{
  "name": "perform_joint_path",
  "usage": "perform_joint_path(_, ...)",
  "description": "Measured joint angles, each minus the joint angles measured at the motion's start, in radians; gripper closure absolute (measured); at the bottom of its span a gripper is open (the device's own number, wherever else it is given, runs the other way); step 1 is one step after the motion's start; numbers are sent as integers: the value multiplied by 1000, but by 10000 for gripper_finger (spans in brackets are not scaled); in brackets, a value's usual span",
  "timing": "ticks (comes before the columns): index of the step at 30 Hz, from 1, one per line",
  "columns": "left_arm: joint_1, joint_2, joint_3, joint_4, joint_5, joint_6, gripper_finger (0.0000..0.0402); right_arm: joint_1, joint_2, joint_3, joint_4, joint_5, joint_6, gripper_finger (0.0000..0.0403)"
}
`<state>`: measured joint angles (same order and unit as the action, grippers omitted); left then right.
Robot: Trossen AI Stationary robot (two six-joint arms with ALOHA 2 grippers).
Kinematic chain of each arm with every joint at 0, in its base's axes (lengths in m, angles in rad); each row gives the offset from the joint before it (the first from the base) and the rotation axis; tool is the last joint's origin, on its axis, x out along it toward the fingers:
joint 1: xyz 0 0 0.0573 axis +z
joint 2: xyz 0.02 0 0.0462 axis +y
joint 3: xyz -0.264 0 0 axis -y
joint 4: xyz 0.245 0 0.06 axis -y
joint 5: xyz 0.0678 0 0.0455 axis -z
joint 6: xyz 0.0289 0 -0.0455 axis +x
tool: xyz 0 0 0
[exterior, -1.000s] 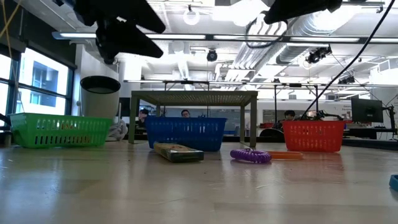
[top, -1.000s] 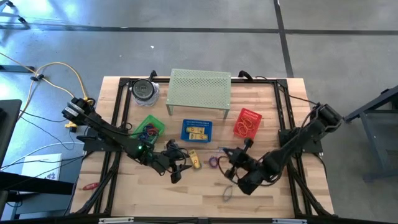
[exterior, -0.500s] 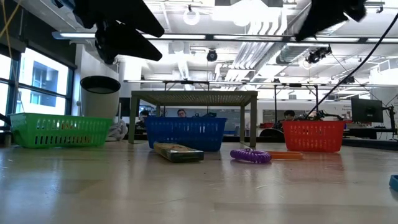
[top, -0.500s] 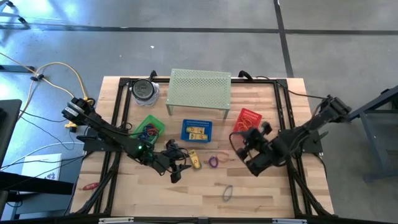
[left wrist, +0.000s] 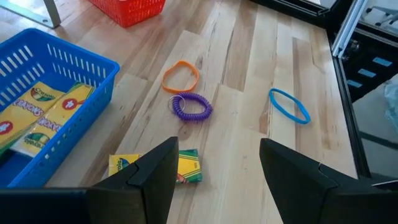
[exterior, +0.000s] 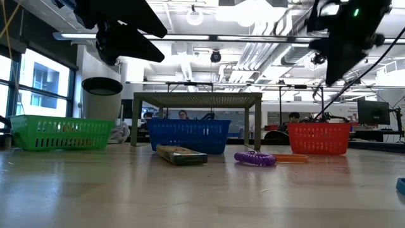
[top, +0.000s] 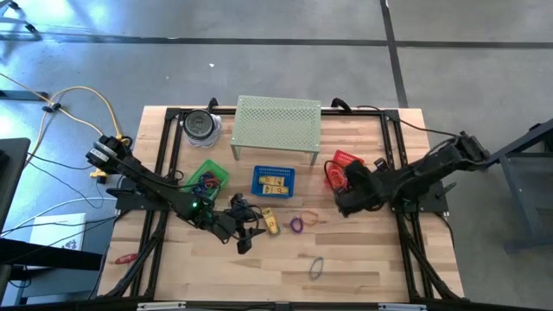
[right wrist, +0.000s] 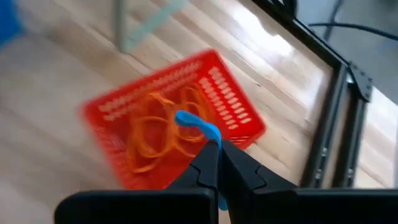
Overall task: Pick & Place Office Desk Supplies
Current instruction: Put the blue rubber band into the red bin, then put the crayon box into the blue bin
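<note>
**Blue band clamped above the red basket**

Right pincer (right wrist: 217, 163) closed tight on a blue band (right wrist: 198, 127), poised over the red basket (right wrist: 239, 109) holding orange band loops (right wrist: 158, 134). Seen from overhead, right pincer (top: 343, 183) at the red basket (top: 337, 161), near the bench's right side, arm reaching in from the right edge.

Left pincer (left wrist: 214, 165) partly open, gripping nothing, hanging over the bench (left wrist: 249, 68) just above a yellow crayon box (left wrist: 180, 168). From overhead, left pincer (top: 244, 226) close beside that yellow crayon box (top: 270, 222), in front of the blue basket (top: 273, 180).

Loose on the bench past the left pincer: purple coil loop (left wrist: 191, 106), orange band (left wrist: 180, 76) touching it on the far side, second blue band (left wrist: 289, 106) well apart toward the bench's edge. Overhead, purple coil loop (top: 296, 224) between the two arms, a further loop (top: 316, 267) nearer the front edge.

Blue basket (left wrist: 43, 112) filled with more yellow crayon boxes (left wrist: 37, 115). Green basket (top: 207, 179) to its left, with mixed loops inside. Green perforated shelf (top: 277, 125) behind the baskets, round dark container (top: 201, 125) at the back left.

At bench height: green basket (exterior: 60, 132), blue basket (exterior: 188, 135) and red basket (exterior: 319, 138) in a row, crayon box (exterior: 181, 154) and purple coil (exterior: 254, 158) lying in front.
</note>
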<state>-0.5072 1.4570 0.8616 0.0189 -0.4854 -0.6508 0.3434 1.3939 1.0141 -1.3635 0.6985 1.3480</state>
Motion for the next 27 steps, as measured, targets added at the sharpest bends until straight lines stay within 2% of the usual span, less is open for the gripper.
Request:
perform_joint_path(9, 0, 0, -1, 0, 54, -14, 183, -164, 0, -120, 252, -61, -271, 400)
perform_joint_path(11, 0, 0, -1, 0, 55, -15, 183, -186, 1, -126, 309, -105, -327, 400)
perform_joint_path(15, 0, 0, -1, 0, 60, -15, 183, -222, 1, -131, 341, -192, -339, 396)
perform_joint_path(18, 0, 0, -1, 0, 69, -15, 183, -237, 1, -131, 348, -208, -317, 375)
perform_joint_path(27, 0, 0, -1, 0, 71, -15, 183, -272, 1, -131, 349, -177, -279, 273)
